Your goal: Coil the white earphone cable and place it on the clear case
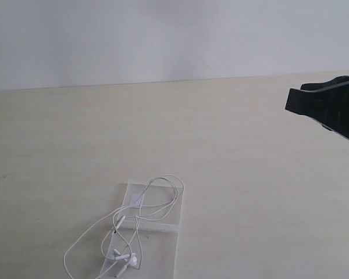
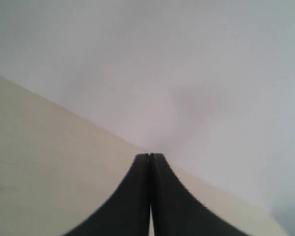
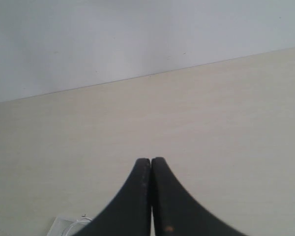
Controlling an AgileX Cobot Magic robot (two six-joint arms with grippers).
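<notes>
- The white earphone cable [image 1: 141, 224] lies in loose, uneven loops across the clear case [image 1: 160, 253], low in the exterior view; one long loop strays off the case's left side onto the table [image 1: 232, 151]; the earbuds [image 1: 117, 253] sit on the nearer half.
- The right gripper [image 3: 150, 161] hangs well apart from the case, jaws pressed together with nothing between them; the left gripper [image 2: 150, 157] is likewise closed and empty, and the exterior view does not show it.
- The step in hand looks like the approach to gather the stray loop; the jaws need to open before descending; a pinch on the thin wire out on the bare table seems safer than one over the slippery plastic; draw it inward slowly, or the light case may slide along with it.
- The table is pale, matt and wood-toned; behind it stands a plain light grey wall [image 1: 163, 35]; the lighting is soft and even.
</notes>
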